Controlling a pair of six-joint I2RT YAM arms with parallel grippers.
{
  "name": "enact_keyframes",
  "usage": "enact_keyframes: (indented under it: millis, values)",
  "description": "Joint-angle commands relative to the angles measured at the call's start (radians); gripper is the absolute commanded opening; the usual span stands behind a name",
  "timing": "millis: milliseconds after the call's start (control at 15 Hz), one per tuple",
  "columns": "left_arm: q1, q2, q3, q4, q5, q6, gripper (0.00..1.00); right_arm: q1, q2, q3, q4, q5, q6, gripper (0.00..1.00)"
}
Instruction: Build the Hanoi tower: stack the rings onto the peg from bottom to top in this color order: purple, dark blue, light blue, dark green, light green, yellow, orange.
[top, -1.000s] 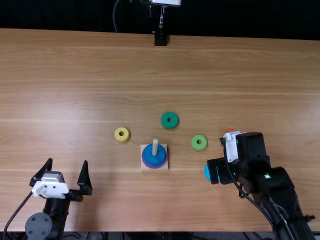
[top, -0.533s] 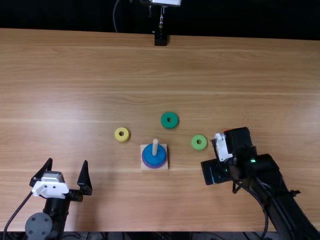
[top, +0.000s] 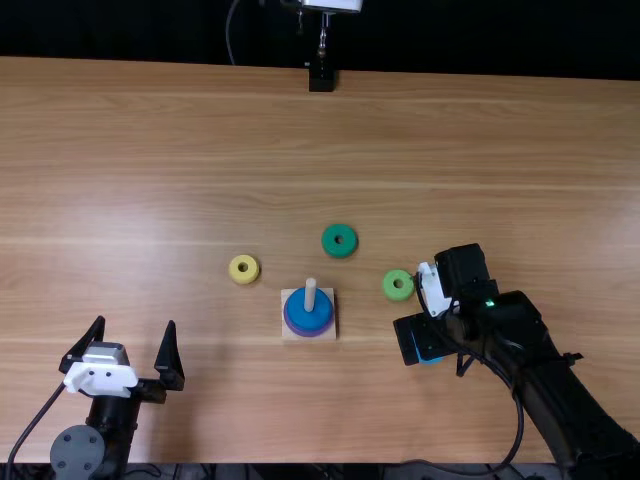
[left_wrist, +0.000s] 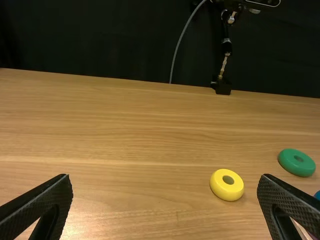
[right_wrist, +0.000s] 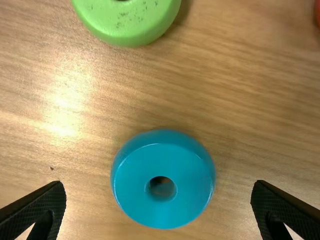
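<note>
In the top view my left gripper (top: 138, 350) stands open at the lower left; the left wrist view shows the same gripper (left_wrist: 165, 200) with fingers wide apart. My right gripper (top: 418, 345) is over the light blue ring (top: 430, 358). In the right wrist view the open gripper (right_wrist: 159, 200) has the light blue ring (right_wrist: 164, 200) on the table between its spread fingers, untouched. The peg (top: 310, 295) bears a dark blue ring (top: 308, 318) above a purple ring (top: 290, 325). Loose on the table lie dark green (top: 339, 240), light green (top: 398, 285) and yellow (top: 244, 269) rings.
A red-orange ring (right_wrist: 317, 12) lies at the edge of the right wrist view. The wooden base (top: 287, 336) sits mid-table. A black fixture (top: 321, 78) stands at the table's far edge.
My right gripper has moved left in the top view, toward the light green ring, and is now over the light blue ring. The left arm has kept still.
</note>
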Motion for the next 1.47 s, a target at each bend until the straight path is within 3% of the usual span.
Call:
enact_keyframes:
  millis: [0, 1000, 1067, 1400]
  values:
    - [-0.001, -0.013, -0.019, -0.001, 0.001, 0.014, 1.0, 0.022, 0.034, 0.035, -0.002, -0.007, 0.0, 1.0]
    - [-0.001, -0.013, -0.019, -0.001, 0.001, 0.014, 1.0, 0.023, 0.119, 0.06, -0.002, -0.005, 0.0, 1.0]
    - [-0.001, -0.013, -0.019, -0.001, 0.001, 0.014, 1.0, 0.023, 0.119, 0.064, -0.002, -0.007, -0.002, 0.94]
    - [-0.001, -0.013, -0.019, -0.001, 0.001, 0.014, 1.0, 0.025, 0.146, 0.083, -0.012, -0.007, -0.006, 1.0]
